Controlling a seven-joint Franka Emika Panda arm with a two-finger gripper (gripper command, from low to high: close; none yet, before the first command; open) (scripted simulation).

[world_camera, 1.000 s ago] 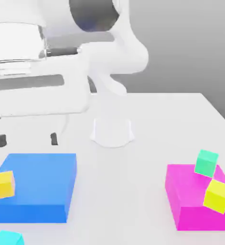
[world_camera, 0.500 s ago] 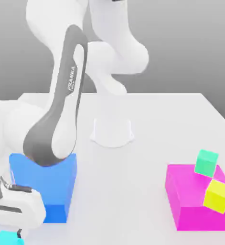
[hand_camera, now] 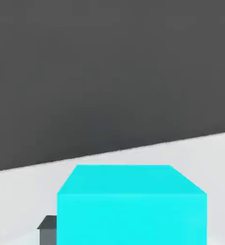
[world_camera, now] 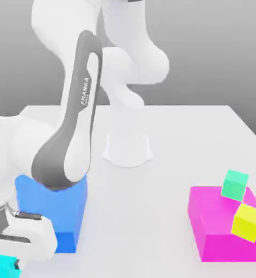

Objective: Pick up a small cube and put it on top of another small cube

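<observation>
**Operator:** Walk me across the table from the exterior view's left. Where is my gripper?

**Describer:** At the far lower left corner you have the cyan cube (world_camera: 0, 265), resting on the white table (world_camera: 168, 141). Your gripper (world_camera: 10, 264) is down at that cube, its white hand body just above and beside it. The fingers have come together on the cyan cube. In the hand view the cyan cube (hand_camera: 131, 206) sits close in front of the camera, with one dark finger (hand_camera: 48, 229) touching its side.

**Operator:** What comes next, moving right?

**Describer:** Just behind the hand you find the blue block (world_camera: 59, 209), partly hidden by the arm's grey and white forearm (world_camera: 70, 136), which slants down across it. Near the middle, further back, stands the arm's round white base (world_camera: 127, 149).

**Operator:** And the right side?

**Describer:** Well apart from the blue block lies the magenta block (world_camera: 217, 228). A green cube (world_camera: 235, 184) rests tilted at its back edge. A yellow cube (world_camera: 248, 221) sits tilted just in front of the green one, on the magenta block's top near its right side. The two small cubes are near each other; you cannot tell whether they touch.
</observation>
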